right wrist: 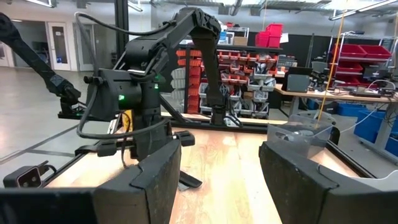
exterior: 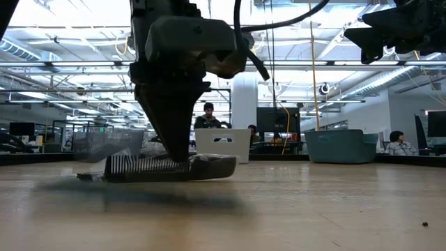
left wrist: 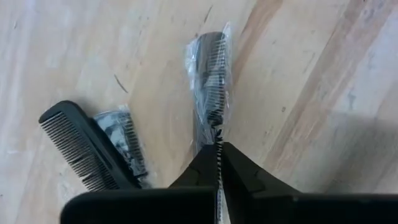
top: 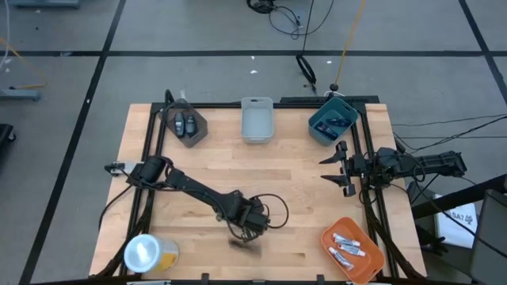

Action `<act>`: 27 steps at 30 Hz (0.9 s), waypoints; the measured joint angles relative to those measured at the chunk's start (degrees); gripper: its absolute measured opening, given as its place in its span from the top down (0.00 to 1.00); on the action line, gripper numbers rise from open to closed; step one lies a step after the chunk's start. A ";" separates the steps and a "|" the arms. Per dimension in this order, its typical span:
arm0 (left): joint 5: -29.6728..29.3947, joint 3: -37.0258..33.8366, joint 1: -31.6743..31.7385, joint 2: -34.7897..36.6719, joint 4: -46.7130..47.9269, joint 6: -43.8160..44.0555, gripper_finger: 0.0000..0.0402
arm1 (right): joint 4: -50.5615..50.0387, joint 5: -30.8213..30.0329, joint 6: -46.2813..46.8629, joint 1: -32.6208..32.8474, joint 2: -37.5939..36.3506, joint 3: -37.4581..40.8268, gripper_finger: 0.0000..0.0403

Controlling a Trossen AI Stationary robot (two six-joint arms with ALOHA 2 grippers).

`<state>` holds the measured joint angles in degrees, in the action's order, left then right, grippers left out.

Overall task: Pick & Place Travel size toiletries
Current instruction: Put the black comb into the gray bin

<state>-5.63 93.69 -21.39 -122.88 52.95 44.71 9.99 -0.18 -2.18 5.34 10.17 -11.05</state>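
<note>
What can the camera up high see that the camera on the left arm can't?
Only the high view shows the grey bin, white bin, teal bin, the orange bin with tubes, the yellow roll, and the right tool, open and waiting near the table's right edge.

Only the left wrist view shows the details: the left tool is shut on a wrapped comb, and two more combs lie beside it.

Both show the wooden table and the left arm's tool working near its front.
</note>
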 joint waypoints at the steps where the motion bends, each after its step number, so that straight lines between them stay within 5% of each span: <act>1: 0.02 0.00 0.00 0.04 0.02 0.00 1.00 | -0.07 0.00 0.01 0.01 0.00 0.00 0.48; 27: -4.82 3.51 0.92 2.54 6.67 -3.49 1.00 | -0.01 -0.01 0.01 0.02 0.02 0.00 0.48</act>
<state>-10.45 97.20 -20.46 -120.34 59.61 41.22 9.98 -0.19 -2.17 5.37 10.20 -11.05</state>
